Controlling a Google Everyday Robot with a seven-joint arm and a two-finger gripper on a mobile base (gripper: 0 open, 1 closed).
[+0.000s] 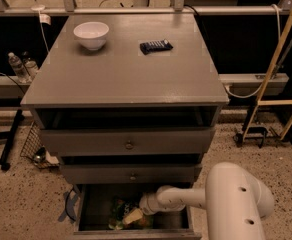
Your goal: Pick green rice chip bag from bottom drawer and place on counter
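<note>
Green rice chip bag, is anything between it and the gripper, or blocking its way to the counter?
Nothing visible: the gripper is at the crinkly light-green bag in the open grey bottom drawer. The front of the flat grey counter is bare.

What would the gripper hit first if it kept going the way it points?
Probably the green rice chip bag, lying just ahead of the gripper inside the bottom drawer; depth is unclear, so they may already touch.
</note>
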